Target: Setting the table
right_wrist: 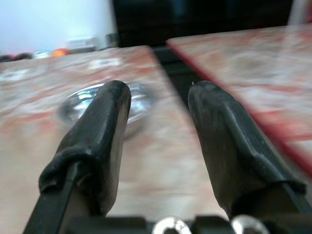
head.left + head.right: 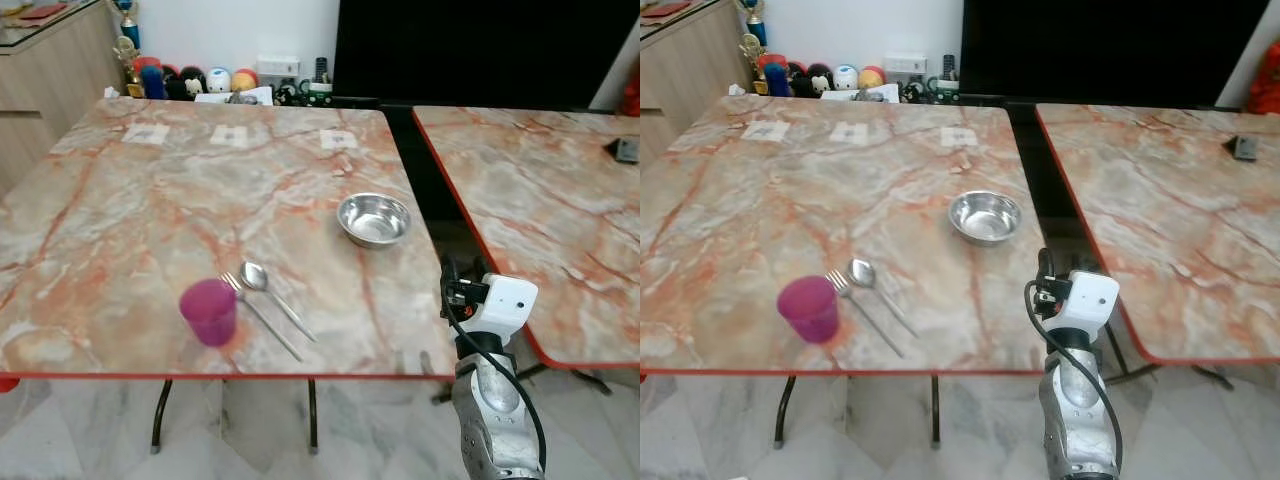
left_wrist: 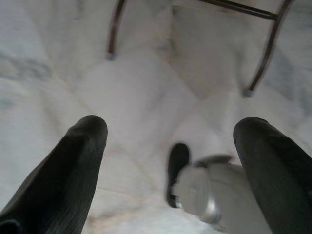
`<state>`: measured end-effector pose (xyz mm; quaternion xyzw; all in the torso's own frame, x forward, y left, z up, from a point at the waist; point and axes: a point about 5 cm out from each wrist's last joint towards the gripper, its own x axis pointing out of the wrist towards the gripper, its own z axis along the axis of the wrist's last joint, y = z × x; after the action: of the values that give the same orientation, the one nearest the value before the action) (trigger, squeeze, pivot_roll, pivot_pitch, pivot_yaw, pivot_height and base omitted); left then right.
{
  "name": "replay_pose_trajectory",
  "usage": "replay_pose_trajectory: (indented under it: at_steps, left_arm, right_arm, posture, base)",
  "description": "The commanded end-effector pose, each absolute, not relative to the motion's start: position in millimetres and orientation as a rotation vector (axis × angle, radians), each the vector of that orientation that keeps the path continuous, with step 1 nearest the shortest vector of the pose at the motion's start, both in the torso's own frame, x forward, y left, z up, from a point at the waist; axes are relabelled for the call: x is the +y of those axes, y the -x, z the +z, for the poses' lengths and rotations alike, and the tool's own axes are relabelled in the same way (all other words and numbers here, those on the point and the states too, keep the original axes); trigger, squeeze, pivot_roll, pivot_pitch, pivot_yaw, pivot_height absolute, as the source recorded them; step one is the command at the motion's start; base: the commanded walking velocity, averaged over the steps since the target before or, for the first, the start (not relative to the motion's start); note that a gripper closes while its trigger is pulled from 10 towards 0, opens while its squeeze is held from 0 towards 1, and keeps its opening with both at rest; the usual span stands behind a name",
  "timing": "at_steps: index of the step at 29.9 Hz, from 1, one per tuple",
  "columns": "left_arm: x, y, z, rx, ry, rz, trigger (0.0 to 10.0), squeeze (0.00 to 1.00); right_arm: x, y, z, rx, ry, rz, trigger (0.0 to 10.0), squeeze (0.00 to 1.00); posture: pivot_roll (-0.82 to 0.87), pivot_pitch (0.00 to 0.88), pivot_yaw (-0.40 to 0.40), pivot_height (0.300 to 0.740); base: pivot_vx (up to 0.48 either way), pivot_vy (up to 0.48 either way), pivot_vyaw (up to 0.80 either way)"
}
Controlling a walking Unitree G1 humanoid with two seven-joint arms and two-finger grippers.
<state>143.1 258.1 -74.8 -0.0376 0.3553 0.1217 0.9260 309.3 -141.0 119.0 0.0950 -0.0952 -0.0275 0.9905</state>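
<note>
Steel bowl sits right of centre on the marble surface, w/ the pink cup lower left of frame, fork and spoon lying just beside it, touching or nearly so. Right gripper is raised at the surface's lower-right edge, fingers spread, empty, aimed roughly at the bowl, though the wrist view is blurred so exact alignment is hard to judge. Left gripper hangs low over the floor, fingers spread, idle. Risk: bowl is near the right edge by the gap between tables; a low or off-centre approach could shove it across the slick marble or tip it by the rim.
</note>
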Motion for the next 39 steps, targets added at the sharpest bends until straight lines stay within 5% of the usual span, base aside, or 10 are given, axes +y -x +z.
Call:
replay_pose_trajectory:
  at_steps: [1,16,30,31,32,33,38,39]
  left_arm:
    - [252.6,-140.0,-78.6,0.754,0.095,0.246,10.0,0.0]
    - [254.6,-139.5,-78.4,0.757,0.097,0.253,10.0,0.0]
    - [251.7,-140.1,-79.2,0.759,0.095,0.249,10.0,0.0]
    - [251.5,-140.2,-79.2,0.76,0.095,0.249,10.0,0.0]
    - [251.2,-140.2,-79.3,0.761,0.094,0.248,10.0,0.0]
    - [250.9,-140.4,-79.4,0.762,0.094,0.247,10.0,0.0]
    - [250.9,-140.8,-79.3,0.762,0.093,0.245,10.0,0.0]
    - [251.3,-141.0,-79.1,0.762,0.091,0.245,10.0,0.0]
  right_arm:
    - [-149.3,-309.0,120.3,-0.197,-0.174,-0.07,10.0,0.0]
    - [-149.0,-311.0,122.3,-0.203,-0.174,-0.067,10.0,0.0]
    - [-146.5,-315.0,121.8,-0.152,-0.289,-0.063,10.0,0.0]
    - [-146.7,-316.1,120.9,-0.137,-0.312,-0.066,10.0,0.05]
    - [-147.4,-317.6,120.1,-0.12,-0.333,-0.069,10.0,0.81]
    - [-150.2,-321.2,119.4,-0.095,-0.363,-0.084,10.0,1.0]
    - [-156.4,-331.4,117.2,-0.033,-0.43,-0.122,10.0,1.0]
    - [-155.6,-337.7,114.9,0.014,-0.46,-0.117,10.0,0.0]
  posture:
    - [0.05,0.097,-0.039,0.74]
    - [0.05,0.097,-0.041,0.74]
    - [0.04,0.098,-0.041,0.74]
    - [0.04,0.099,-0.04,0.74]
    - [0.04,0.099,-0.04,0.74]
    - [0.04,0.099,-0.039,0.74]
    - [0.04,0.1,-0.037,0.74]
    - [0.04,0.099,-0.034,0.74]
  base:
    - [0.3,0.0,0.0]
    - [0.296,0.0,0.0]
    - [0.0,0.0,0.0]
    - [0.0,0.0,0.0]
    - [0.0,0.0,0.0]
    - [0.0,0.0,0.0]
    - [0.0,0.0,0.0]
    - [0.0,0.0,0.0]
